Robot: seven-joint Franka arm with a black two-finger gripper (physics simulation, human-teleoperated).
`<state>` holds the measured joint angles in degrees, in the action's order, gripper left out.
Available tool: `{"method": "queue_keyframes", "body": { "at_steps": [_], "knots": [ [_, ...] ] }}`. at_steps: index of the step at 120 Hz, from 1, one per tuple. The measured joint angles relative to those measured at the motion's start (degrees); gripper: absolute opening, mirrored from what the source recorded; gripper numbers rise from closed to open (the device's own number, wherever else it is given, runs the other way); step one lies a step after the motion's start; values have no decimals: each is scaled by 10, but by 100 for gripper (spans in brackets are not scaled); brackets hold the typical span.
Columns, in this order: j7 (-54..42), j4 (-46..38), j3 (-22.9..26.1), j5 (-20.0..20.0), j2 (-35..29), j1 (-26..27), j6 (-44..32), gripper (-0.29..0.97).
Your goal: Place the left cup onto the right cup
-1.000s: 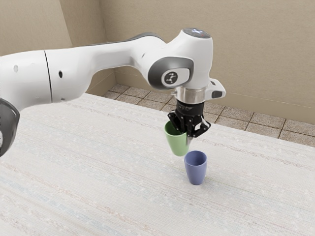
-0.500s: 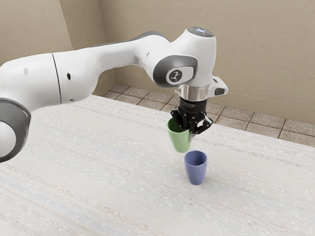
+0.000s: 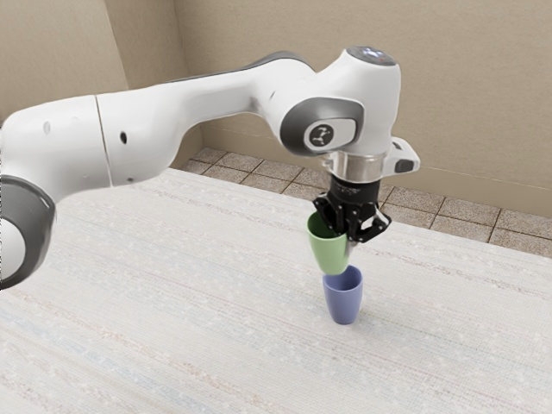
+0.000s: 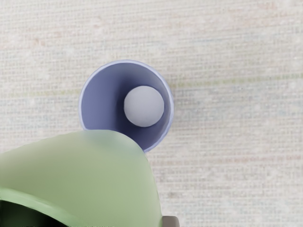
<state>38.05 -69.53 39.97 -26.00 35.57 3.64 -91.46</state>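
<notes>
My black gripper [image 3: 351, 229] is shut on the rim of a green cup [image 3: 329, 248], which hangs upright in the air. The green cup's base sits just above the rim of a blue cup [image 3: 343, 295] that stands upright on the table, slightly toward the exterior view's left of its centre. In the wrist view the green cup [image 4: 80, 179] is a large blurred shape under my hand, overlapping the edge of the blue cup [image 4: 102, 97]. The blue cup's open mouth and pale bottom are visible beside it.
The cups are over a pale woven table surface [image 3: 172, 285]. Beyond the table's far edge lie a tiled floor [image 3: 448, 211] and beige walls [image 3: 483, 78].
My hand has carried the green cup toward the exterior view's right and slightly down, from beside the blue cup to nearly over its mouth.
</notes>
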Motion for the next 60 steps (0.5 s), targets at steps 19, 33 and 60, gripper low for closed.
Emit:
{"method": "queue_keyframes", "body": {
  "at_steps": [19,33,60],
  "knots": [
    [9,4,3,-7,12,-1,5,-11],
    [13,9,2,-9,21,-5,6,-11],
    [19,17,-2,-18,34,-8,1,-11]
  ]
}}
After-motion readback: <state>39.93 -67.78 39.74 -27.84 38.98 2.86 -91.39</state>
